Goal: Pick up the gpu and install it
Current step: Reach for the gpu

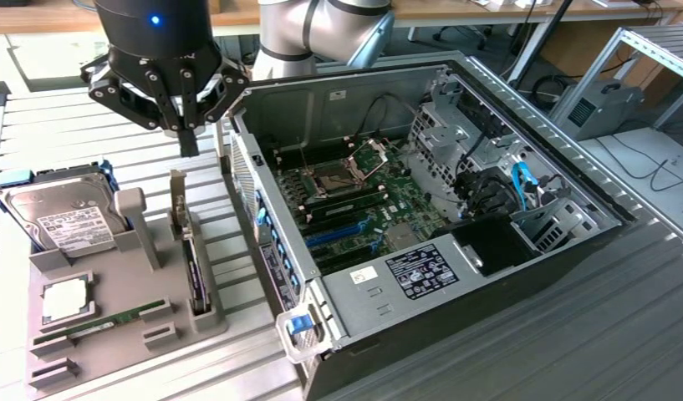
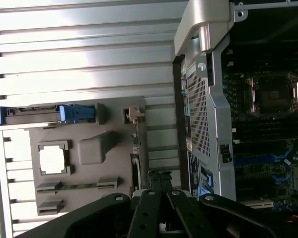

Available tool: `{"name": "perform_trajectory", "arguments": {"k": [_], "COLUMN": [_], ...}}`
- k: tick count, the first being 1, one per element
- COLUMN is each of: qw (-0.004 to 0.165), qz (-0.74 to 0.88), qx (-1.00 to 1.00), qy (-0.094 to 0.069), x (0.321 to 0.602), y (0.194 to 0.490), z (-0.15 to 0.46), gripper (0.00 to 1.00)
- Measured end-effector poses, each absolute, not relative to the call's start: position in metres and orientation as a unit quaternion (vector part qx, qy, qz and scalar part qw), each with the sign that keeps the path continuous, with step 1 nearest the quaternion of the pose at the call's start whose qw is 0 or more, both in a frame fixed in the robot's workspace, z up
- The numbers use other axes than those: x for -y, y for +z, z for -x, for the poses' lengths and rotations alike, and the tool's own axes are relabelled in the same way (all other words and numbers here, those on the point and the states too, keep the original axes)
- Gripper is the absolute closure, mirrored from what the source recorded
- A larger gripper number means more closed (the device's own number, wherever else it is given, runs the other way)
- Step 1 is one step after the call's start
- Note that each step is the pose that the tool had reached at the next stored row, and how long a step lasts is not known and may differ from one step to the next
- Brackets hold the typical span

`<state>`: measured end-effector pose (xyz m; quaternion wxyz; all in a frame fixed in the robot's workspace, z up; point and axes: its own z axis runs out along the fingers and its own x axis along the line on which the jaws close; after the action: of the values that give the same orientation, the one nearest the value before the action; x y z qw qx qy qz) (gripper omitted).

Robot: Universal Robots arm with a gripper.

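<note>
- The gpu [image 1: 196, 276] was a thin black card standing on its long edge in a slot of the grey holder [image 1: 129, 288]. A narrow silver bracket rose at its far end. In the wrist view it appeared edge-on as a dark strip [image 2: 134, 171].
- The gripper [image 1: 190, 149] hung above the bracket end of the card with its fingers pressed together. It held nothing and was clear of the card.
- A silver hard drive [image 1: 63, 221] with a white label and blue side rails leaned in the same holder. A square processor [image 1: 64, 299] lay flat and a green memory stick [image 1: 107, 322] stood on its long edge near it.
- The open computer case [image 1: 318, 276] lay just beside the holder, on the exterior view's right, with its perforated rear wall next to the card. Its motherboard [image 1: 364, 200], with an empty processor socket and blue slots, faced up.
- Everything rested on a table [image 1: 564, 334] of ribbed aluminium slats.
- Behind it were a wooden desk edge, loose cables and a metal frame [image 1: 654, 50].
</note>
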<state>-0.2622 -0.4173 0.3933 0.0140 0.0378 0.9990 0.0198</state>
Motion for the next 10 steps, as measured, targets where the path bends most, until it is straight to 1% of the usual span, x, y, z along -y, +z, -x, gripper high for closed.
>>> {"name": "perform_trajectory", "arguments": {"k": [10], "qw": [0.014], "qz": [-0.038], "qx": [-0.999], "qy": [0.016], "x": [0.430], "y": [0.392], "z": [0.270], "gripper": [0.89]}}
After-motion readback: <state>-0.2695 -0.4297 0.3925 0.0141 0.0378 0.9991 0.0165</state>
